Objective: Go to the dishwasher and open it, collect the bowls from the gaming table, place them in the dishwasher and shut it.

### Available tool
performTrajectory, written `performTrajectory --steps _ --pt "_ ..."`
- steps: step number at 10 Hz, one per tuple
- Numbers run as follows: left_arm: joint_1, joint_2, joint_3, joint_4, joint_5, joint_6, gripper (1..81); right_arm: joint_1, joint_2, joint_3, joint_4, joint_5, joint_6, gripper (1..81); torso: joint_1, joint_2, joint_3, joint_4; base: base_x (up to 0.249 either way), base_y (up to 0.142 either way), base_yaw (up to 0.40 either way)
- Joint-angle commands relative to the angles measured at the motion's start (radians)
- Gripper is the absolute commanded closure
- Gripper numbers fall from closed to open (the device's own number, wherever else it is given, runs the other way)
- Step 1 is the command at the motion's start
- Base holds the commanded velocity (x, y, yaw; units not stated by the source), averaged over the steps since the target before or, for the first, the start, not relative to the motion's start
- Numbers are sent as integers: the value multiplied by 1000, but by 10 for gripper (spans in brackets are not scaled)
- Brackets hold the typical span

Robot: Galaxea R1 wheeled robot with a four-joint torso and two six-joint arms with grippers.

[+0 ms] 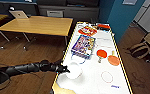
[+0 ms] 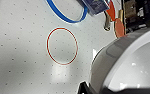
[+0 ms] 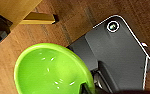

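Head view: gaming table (image 1: 121, 72), a white worktop edged in yellow, ran from lower centre toward the upper right of the frame. Its left edge bordered open wood floor (image 1: 38, 50); a teal wall (image 1: 119, 15) stood close beyond its far right corner. A wooden table (image 1: 38, 25) sat in the upper left, apart from the worktop. The left arm came in from the lower left, and the left end effector (image 1: 66, 69) sat at the rim of a white bowl (image 1: 74, 70) near the worktop's left edge; clamped or not, could not tell. The bowl looked pale, glossy and round, and showed large at the lower right of the left wrist view (image 2: 131, 67). On the worktop: a red ring (image 1: 107, 76), two orange paddles (image 1: 108, 57), a game box (image 1: 83, 45) at centre. Right wrist view: a bright green bowl (image 3: 51, 70), shallow and shiny, sat close against the right end effector (image 3: 87, 87) over wood floor; grip state could not be told.
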Motion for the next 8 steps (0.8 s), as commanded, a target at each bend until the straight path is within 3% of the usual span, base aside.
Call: performTrajectory --steps 1,5,7,8 --pt "-22 -171 206 121 13 -7 811 13 -49 47 -28 -27 -6 811 0 0 50 0 0 0 0" --pt "191 -288 290 296 -1 -7 811 -13 -47 49 -37 -26 -4 811 0 0 132 0 0 0 0" --pt "306 -319 289 386 -77 -5 811 -24 -47 47 -37 -26 -6 811 0 0 172 0 0 0 0" --pt "357 -326 279 433 -113 -5 811 -24 -47 47 -37 -26 -6 811 0 0 238 0 0 0 0"
